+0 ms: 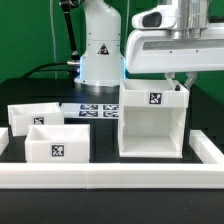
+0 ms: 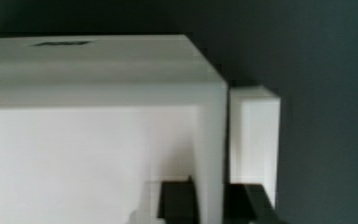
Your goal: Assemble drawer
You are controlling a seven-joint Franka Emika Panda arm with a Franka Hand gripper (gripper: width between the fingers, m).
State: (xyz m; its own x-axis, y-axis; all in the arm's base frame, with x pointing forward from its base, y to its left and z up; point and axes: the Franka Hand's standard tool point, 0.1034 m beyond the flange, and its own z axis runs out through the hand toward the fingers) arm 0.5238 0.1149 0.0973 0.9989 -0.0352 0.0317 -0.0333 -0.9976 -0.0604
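**Gripper on casing's top edge, trays parked aside**

The casing (image 1: 135,100) stands upright on the table (image 1: 103,140) towards the exterior view's right, with its open face and tag towards the camera. In the wrist view the raised rim around its recessed top (image 2: 87,130) meets in a sharp corner, and a thin wall drops away from there.

The gripper (image 1: 178,84) is at the casing's upper corner on the exterior view's right, straddling that wall (image 2: 211,205). The dark fingers (image 2: 172,203) sit flush on both faces and I see no gap, so I read it as clamped on the casing wall. The view is blurry, though.

The two trays sit on the exterior view's left, both open side up. The front tray (image 1: 57,148) shows its tag. The rear tray (image 1: 30,115) is just behind it, and I can't tell whether the two touch.

Clearances:
- There is a strip of bare table between the front tray and the casing.
- A narrower strip runs between the casing and the rail (image 1: 110,180) on the exterior view's right.
- The casing's lower front edge is near the front run of the rail, with dark table showing between them.
- The front tray is just beside that same run.

The marker board (image 1: 95,110) lies flat behind the trays, in front of the robot base (image 1: 100,45) — both well apart from the gripper.
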